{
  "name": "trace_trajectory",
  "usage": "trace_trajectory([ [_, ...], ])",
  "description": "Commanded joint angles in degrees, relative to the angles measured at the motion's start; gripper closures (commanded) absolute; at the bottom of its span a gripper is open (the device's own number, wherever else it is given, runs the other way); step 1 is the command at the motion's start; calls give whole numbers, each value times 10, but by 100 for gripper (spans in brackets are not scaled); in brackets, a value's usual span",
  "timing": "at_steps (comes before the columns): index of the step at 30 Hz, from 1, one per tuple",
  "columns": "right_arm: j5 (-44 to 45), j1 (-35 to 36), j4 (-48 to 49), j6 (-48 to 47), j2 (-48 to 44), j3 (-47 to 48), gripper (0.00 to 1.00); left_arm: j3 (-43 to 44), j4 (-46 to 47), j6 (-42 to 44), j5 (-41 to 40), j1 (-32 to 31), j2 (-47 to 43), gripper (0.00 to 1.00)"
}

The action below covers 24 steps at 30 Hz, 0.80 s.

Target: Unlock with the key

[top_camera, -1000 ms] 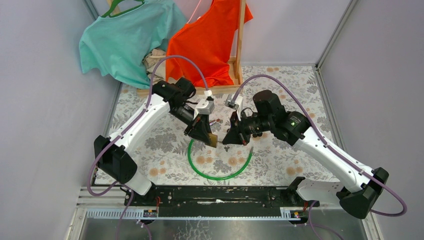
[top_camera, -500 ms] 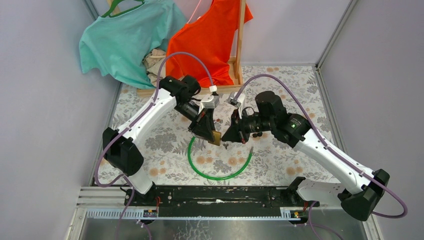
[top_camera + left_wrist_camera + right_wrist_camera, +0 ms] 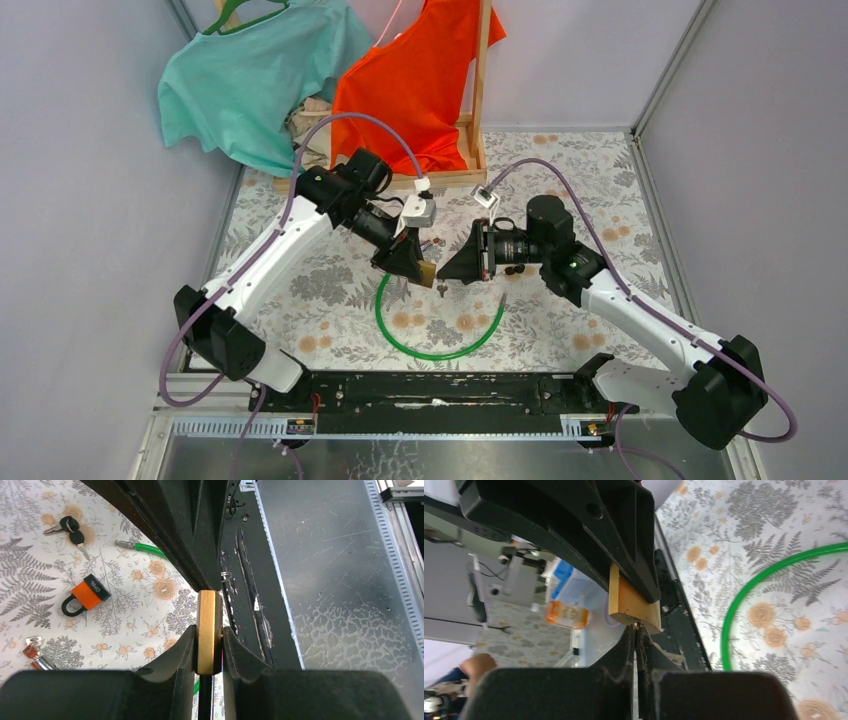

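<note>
Left pincer (image 3: 208, 647) grips the brass padlock (image 3: 206, 612) above the surface (image 3: 600, 170). Since the earlier frame, the right pincer (image 3: 636, 636), clamped on the key (image 3: 637, 625), has advanced; the key now touches the padlock.

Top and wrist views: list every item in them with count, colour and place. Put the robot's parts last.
brass padlock: one, gold, held above the table in the left jaws
key: one, metal, pinched in the right jaws, tip at the brass padlock's base
orange padlock: one, orange with a black shackle, lying on the tablecloth
black-headed keys: two, on the tablecloth
red-headed key: at least one, at the left wrist view's edge
green cable: one, curved on the tablecloth
tablecloth: one, floral
teal shirt, orange shirt: one each, on the wooden rack at the back
left arm, right arm: white and black
</note>
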Motion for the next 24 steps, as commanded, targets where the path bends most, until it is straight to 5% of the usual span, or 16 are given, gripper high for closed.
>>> trace_trajectory([
  [1, -68, -11, 209, 176, 3, -24, 100, 9, 123, -48, -17, -5, -21, 100],
  [8, -88, -38, 344, 329, 46, -82, 100, 27, 98, -43, -50, -6, -29, 100],
  [15, -96, -46, 297, 348, 59, -82, 100, 13, 104, -31, -102, -6, -56, 100],
  [20, -75, -46, 154, 173, 5, -39, 50, 19, 98, -75, -73, -5, -61, 100],
  [24, -67, -46, 87, 90, -28, -12, 40, 27, 85, -116, -9, -5, -53, 100],
])
